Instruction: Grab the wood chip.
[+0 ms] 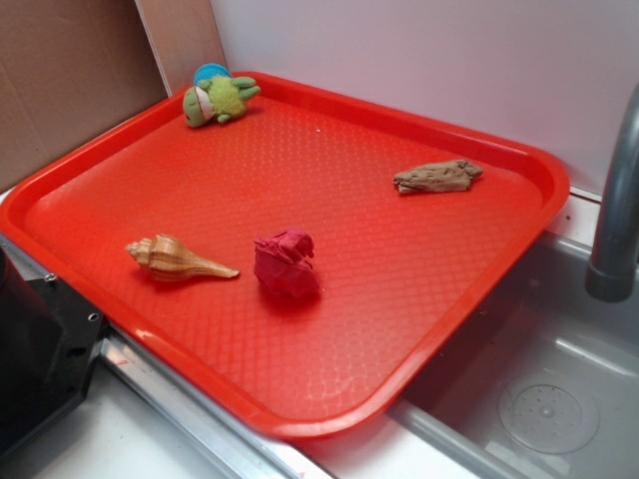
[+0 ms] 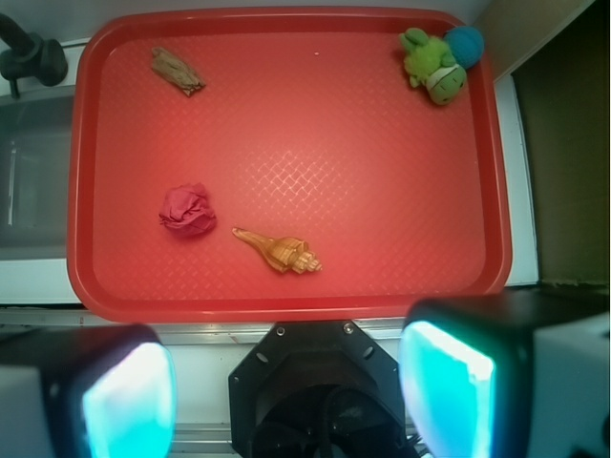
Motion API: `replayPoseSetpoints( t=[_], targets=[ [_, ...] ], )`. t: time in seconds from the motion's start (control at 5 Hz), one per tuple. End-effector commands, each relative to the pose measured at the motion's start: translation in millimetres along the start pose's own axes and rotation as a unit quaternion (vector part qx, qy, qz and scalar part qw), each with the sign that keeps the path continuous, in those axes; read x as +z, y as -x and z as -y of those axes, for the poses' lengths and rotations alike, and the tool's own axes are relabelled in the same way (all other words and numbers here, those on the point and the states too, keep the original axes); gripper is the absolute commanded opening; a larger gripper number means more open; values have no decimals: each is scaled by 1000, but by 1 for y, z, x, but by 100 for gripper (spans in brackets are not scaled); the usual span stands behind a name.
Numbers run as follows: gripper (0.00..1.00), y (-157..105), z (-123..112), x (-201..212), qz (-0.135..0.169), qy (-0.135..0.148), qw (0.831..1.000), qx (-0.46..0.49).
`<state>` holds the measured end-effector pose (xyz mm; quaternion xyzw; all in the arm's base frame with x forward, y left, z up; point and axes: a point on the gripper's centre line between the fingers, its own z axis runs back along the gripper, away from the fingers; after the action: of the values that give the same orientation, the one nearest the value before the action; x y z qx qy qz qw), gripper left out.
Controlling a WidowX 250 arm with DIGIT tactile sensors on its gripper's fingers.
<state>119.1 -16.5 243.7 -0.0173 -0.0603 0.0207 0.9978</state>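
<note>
Four small things lie on a red tray [image 1: 120, 180] in the exterior view, which sits partly over a steel sink [image 1: 559, 399] with a grey faucet [image 1: 617, 200] at the right edge. The wood chip [image 1: 436, 177] rests flat near the tray's far right side, well apart from everything else, its long axis running roughly across the picture. A crumpled dark-red paper ball [image 1: 286, 263] sits near the middle front, and a tan striped seashell [image 1: 178, 259] lies just beside it to the left, not touching it. A green plush toy [image 1: 218, 96] with a blue cap is in the far left corner against the rim. No arm shows over the tray here.

From the wrist view, looking down from high above, the tool [image 2: 286, 391] shows at the bottom edge: its two glowing teal fingers [image 2: 129, 401] stand wide apart with nothing between them, held off the near side of the tray [image 2: 286, 307]. The wood chip [image 2: 178, 72] lies in the upper left corner area, far from the tool. The paper ball [image 2: 187, 210] is at left centre, the seashell [image 2: 279, 250] near the lower middle, and the plush toy [image 2: 437, 65] in the upper right corner. The faucet [image 2: 29, 57] appears at upper left.
</note>
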Motion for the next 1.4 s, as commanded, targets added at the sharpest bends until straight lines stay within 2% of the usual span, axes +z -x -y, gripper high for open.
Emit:
replayPoseSetpoints(
  t=[0.0,0.4,0.6,0.8,1.0,1.2],
  targets=[
    [100,0,0,0,0,0,1000,0],
    [100,-87,14,-65,15,-4,995,-94],
    [100,-132,29,-88,20,-4,993,-114],
    [100,-166,50,-116,27,12,988,-154],
    [100,-174,67,-138,47,21,976,-211],
    [100,-176,73,-171,38,20,965,-257]
  ],
)
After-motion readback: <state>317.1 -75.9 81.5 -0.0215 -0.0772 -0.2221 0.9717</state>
